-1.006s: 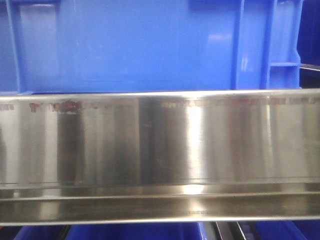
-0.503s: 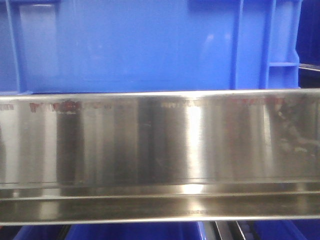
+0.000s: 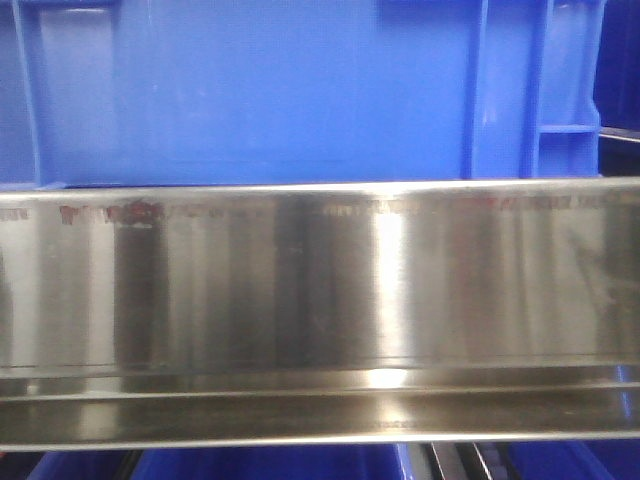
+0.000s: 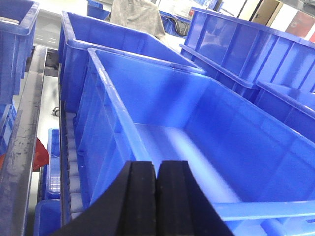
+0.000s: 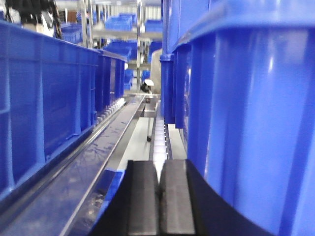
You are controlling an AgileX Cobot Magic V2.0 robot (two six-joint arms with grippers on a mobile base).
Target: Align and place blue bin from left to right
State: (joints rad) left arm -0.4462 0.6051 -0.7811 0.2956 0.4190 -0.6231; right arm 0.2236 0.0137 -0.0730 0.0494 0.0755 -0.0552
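Observation:
The blue bin [image 3: 280, 90] fills the top of the front view, its smooth side wall resting just above a steel rail. From the left wrist view I look down into its empty inside [image 4: 162, 142]. My left gripper [image 4: 156, 167] is shut with nothing between its pads, hovering over the bin's near end. My right gripper [image 5: 159, 169] is also shut and empty. It sits low over the roller track, close beside a tall blue bin wall [image 5: 251, 123] on its right. I cannot tell if that wall belongs to the same bin.
A brushed steel rail [image 3: 320, 290] spans the front view. Another blue bin [image 4: 113, 34] stands right behind the first, with more [image 4: 246, 44] to the right. White rollers [image 5: 158, 137] run ahead between bin rows, and bins [image 5: 39, 98] line the left.
In the front view the bin's ribbed right end has stayed put. No gripper shows there.

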